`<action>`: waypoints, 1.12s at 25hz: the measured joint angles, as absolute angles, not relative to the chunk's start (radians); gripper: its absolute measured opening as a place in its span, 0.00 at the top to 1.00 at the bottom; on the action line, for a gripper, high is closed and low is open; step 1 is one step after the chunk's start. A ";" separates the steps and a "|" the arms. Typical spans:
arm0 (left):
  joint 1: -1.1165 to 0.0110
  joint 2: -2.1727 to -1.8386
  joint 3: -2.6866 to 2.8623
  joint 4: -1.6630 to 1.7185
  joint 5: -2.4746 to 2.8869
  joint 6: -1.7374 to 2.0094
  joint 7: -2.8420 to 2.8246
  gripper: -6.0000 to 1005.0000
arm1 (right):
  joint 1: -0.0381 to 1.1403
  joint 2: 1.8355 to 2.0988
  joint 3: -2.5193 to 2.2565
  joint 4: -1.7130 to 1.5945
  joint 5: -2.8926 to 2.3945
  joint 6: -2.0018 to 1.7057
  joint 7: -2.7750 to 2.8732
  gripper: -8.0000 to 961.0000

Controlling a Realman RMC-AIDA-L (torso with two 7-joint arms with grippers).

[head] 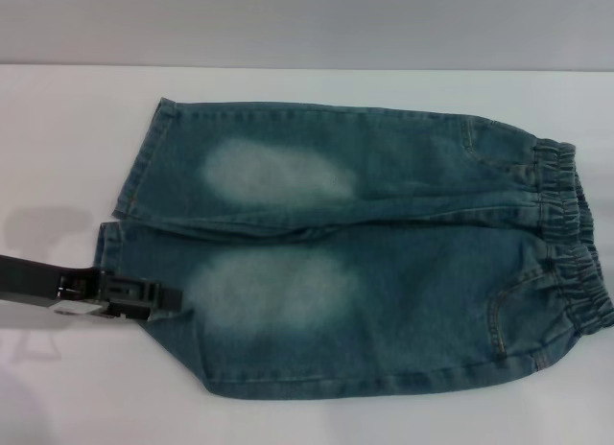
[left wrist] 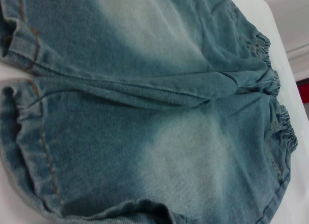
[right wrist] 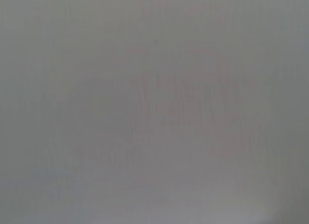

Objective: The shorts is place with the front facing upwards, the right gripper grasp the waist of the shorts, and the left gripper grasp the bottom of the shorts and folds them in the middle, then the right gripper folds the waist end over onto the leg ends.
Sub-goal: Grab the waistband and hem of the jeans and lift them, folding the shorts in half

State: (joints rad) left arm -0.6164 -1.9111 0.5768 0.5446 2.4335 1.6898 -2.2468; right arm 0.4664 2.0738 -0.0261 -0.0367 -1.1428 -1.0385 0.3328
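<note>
The blue-green denim shorts (head: 365, 263) lie flat and front up on the white table (head: 67, 119). The ruffled waist (head: 576, 244) is at the right and the bottom of the shorts (head: 134, 172) at the left. Two pale oval patches mark the legs. My left gripper (head: 171, 299) reaches in from the left, low over the table, right at the hem of the nearer leg end (head: 113, 245). The left wrist view looks along the shorts (left wrist: 159, 113) from the hemmed cuffs (left wrist: 29, 151) toward the waist (left wrist: 282, 122). My right gripper is out of view; its wrist view shows only a plain grey surface.
Bare white table surrounds the shorts on the left, front and back. The table's far edge (head: 307, 67) meets a grey wall. The waistband reaches nearly to the right edge of the head view.
</note>
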 joint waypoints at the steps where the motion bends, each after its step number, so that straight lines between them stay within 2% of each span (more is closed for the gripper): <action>1: -0.617 -1.911 0.577 0.545 2.433 1.690 -2.246 0.17 | 0.466 2.074 -0.026 -0.037 -1.143 -1.039 0.333 0.22; 24: -0.617 -1.909 0.578 0.545 2.396 1.679 -2.221 0.17 | 0.474 2.074 -0.026 -0.037 -1.143 -1.039 0.333 0.22; 28: -0.612 -1.899 0.585 0.545 2.415 1.661 -2.232 0.17 | 0.474 2.074 -0.026 -0.037 -1.143 -1.039 0.333 0.22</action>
